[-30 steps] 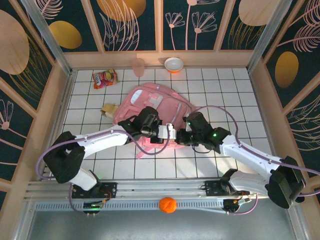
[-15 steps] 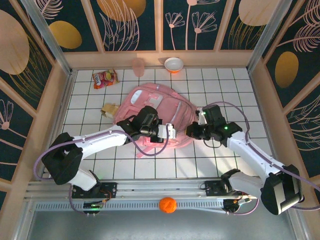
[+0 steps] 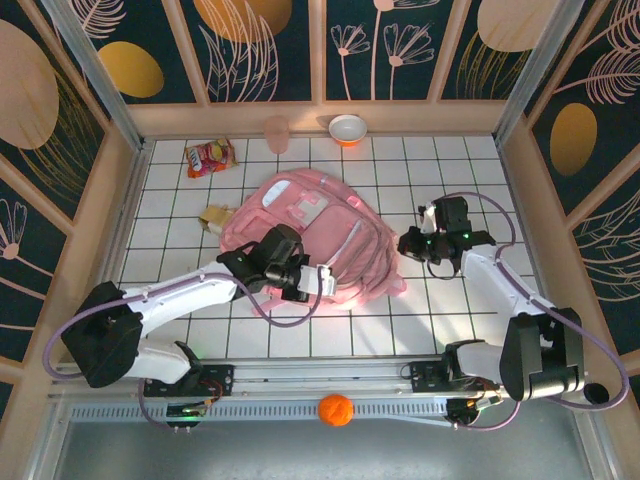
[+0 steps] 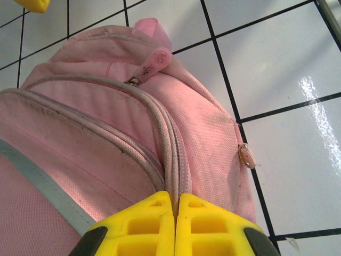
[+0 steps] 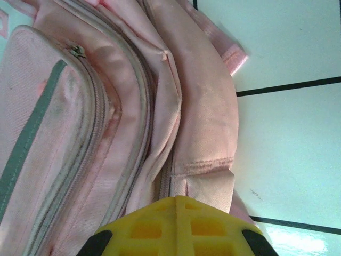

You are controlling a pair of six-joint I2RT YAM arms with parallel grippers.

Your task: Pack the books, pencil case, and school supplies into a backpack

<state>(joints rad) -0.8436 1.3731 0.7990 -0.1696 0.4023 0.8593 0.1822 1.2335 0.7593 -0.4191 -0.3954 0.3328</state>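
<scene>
White tiled worktop (image 3: 470, 170) with black grid lines, walled on three sides by patterned panels; it carries every item listed below.

Large soft pink backpack (image 3: 310, 215) with white trim: lies flat near the worktop centre, between the two arms; its zipped pockets face up; in the left wrist view the backpack (image 4: 106, 133) shows a curved zip track and a grey stripe; in the right wrist view the backpack (image 5: 80, 106) shows several parallel zip seams and a strap end resting on the tile.

Left gripper (image 3: 322, 280): positioned on the near part of the backpack; jaws clenched, the yellow pads meeting along one thin line at the left gripper (image 4: 175, 196); the zip track runs straight into that line; whether fabric is pinched cannot be told.

Right gripper (image 3: 405, 243): positioned at the backpack's right edge; jaws clenched, yellow pads together at the right gripper (image 5: 177, 198), tips against the pink fabric; any hold on it cannot be told.

Red-orange snack packet (image 3: 209, 157): far left of the worktop, well apart from the backpack.

White bowl with orange rim (image 3: 348, 129) and translucent pink cup (image 3: 277, 133): near each other at the far edge.

Tan-yellow blocky piece (image 3: 213, 217): just beside the backpack's left edge.

Pink zip pull tab (image 4: 152, 60): lies on the backpack's top fold.
</scene>
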